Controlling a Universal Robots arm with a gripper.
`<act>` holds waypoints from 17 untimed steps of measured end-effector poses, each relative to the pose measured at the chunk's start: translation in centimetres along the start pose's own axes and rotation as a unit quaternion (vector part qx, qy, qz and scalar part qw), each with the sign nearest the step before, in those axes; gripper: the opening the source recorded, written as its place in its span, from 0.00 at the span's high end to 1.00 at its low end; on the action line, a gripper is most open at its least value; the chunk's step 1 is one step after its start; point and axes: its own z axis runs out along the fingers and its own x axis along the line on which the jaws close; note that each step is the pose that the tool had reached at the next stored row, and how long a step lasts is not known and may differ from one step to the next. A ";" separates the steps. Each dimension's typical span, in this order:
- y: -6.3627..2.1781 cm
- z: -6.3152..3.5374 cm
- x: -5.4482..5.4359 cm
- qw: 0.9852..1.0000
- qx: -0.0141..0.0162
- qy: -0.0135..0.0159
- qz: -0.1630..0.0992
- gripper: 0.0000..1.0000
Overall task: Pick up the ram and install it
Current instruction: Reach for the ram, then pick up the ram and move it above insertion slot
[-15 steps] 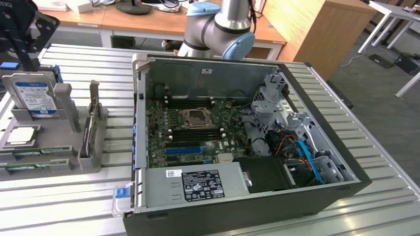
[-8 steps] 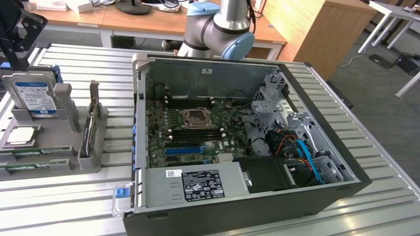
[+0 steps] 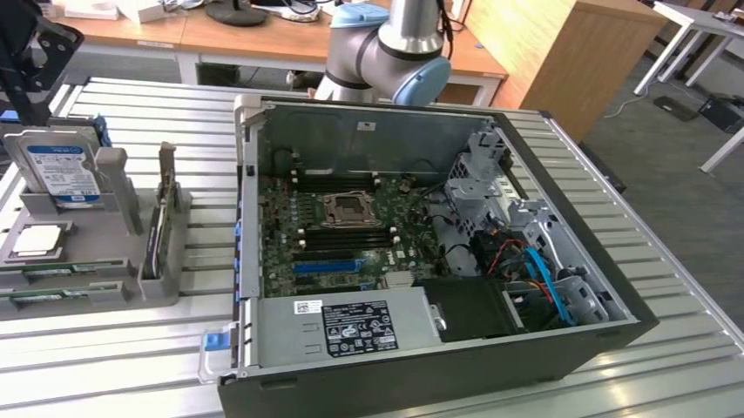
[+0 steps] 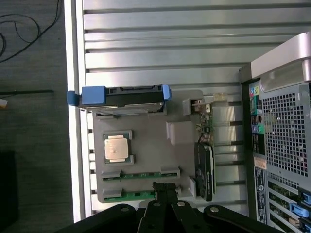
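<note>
Two slim green ram strips lie side by side in slots of a grey holder point(image 4: 146, 145) on the slatted table, ram point(image 4: 141, 175) and ram point(image 4: 137, 195). In the exterior view the same ram strips point(image 3: 61, 272) lie at the holder's near end, at the exterior view's left. My gripper point(image 4: 164, 188) hangs above the holder, well away from the ram strips. Its dark fingers are pressed together with nothing between them. In the exterior view the gripper's black body point(image 3: 33, 48) shows at the upper left, high above the holder.
The holder also carries a silver hard drive with a blue label point(image 3: 61, 172), a square processor point(image 4: 116, 148) and an upright card point(image 4: 204, 167). An open computer case point(image 3: 407, 235) with its motherboard lies at the exterior view's right of the holder. The arm's base point(image 3: 389, 48) stands behind the case.
</note>
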 end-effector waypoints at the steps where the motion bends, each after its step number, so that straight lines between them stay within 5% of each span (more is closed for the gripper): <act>1: -0.07 0.00 0.1 1.000 0.000 0.000 0.000 0.89; 17: -0.90 -0.05 0.7 1.000 0.000 0.000 0.000 0.89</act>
